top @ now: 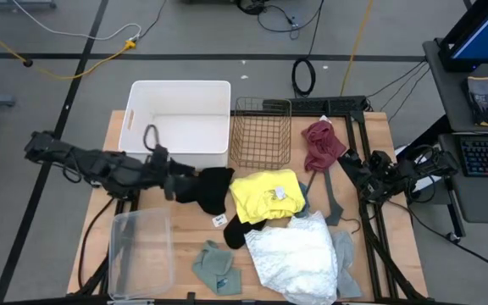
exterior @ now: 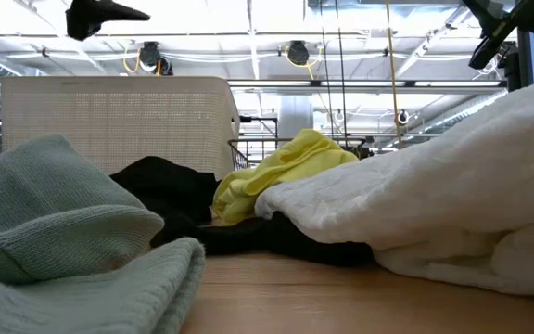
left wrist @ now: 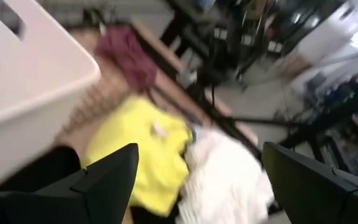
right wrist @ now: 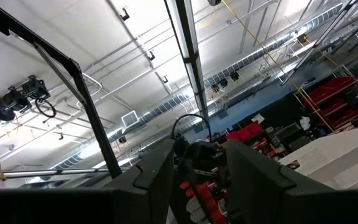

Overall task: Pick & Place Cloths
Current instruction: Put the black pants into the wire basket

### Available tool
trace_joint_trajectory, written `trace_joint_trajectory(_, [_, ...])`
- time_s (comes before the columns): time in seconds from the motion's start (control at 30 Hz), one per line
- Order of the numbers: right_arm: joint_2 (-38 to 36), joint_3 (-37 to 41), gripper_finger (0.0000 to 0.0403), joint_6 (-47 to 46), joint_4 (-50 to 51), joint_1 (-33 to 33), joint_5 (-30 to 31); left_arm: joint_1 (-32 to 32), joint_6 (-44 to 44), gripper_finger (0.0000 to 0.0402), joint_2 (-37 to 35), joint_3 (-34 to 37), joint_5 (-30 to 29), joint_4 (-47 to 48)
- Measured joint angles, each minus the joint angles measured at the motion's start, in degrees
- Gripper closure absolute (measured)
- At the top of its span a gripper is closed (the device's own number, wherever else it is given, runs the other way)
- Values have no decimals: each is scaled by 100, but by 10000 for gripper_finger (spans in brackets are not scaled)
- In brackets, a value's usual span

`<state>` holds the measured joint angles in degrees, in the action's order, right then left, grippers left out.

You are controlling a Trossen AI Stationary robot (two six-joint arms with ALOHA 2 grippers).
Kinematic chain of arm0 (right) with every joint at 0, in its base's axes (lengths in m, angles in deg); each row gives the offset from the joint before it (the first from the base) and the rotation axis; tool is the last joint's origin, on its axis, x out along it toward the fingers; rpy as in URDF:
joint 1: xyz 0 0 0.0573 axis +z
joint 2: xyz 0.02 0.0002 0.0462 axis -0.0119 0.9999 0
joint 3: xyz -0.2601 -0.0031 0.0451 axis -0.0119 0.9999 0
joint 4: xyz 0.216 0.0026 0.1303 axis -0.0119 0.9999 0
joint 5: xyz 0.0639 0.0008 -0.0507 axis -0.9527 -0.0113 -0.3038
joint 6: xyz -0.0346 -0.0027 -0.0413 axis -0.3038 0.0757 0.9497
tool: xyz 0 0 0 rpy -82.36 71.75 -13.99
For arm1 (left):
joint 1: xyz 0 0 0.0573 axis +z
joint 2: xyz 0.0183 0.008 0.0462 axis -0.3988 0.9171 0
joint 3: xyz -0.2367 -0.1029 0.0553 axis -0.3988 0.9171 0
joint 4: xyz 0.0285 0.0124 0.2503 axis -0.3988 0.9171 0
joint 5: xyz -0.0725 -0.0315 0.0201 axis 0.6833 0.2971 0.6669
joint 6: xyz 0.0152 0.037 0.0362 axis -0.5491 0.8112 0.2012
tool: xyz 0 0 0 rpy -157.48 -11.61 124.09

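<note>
Cloths lie heaped across the near and middle part of the wooden table (top: 375, 127), leaving bare wood mostly along its left and right margins. From the left: the left gripper (top: 174, 181) hovers high, fingers spread wide and empty, just beside the black cloth (top: 211, 188), in front of the white bin (top: 179, 93). A clear plastic tub (top: 140, 251) sits by the near left edge. The sage-green cloth (top: 218, 267) lies at the near edge, the yellow cloth (top: 265, 195) at the centre behind the large white lacy cloth (top: 293, 257), which overhangs the near edge. A wire basket (top: 261, 131) stands beside the bin, and the maroon cloth (top: 321, 142) lies crumpled at the back right.

The right gripper (top: 371, 182) waits at the right edge; its wrist view faces the ceiling with the fingers slightly parted. Only the low view shows the heights: sage-green folds (exterior: 72, 241) and white mound (exterior: 452, 199) rise above the yellow (exterior: 281, 167).
</note>
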<state>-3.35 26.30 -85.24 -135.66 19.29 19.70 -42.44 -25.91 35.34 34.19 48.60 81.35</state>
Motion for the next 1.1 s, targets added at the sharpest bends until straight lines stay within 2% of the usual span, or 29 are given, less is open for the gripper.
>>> trace_joint_trajectory(0.27, [2,0,261,0,157,0,-2,-4,-865,55,1175,-1278,1075,1378])
trace_joint_trajectory(0.4, [2,0,261,0,302,2,-2,-42,-1214,55,1589,-1753,1387,2048])
trace_joint_trajectory(0.57, [2,0,261,0,310,2,-2,-181,-1454,55,1986,-2263,1412,2735])
trace_joint_trajectory(0.67, [2,0,261,0,311,2,-2,-231,-1476,55,2182,-2434,1375,2794])
trace_joint_trajectory(1.1, [2,0,261,-2,306,2,-2,-92,-1438,55,3047,-2480,1169,3088])
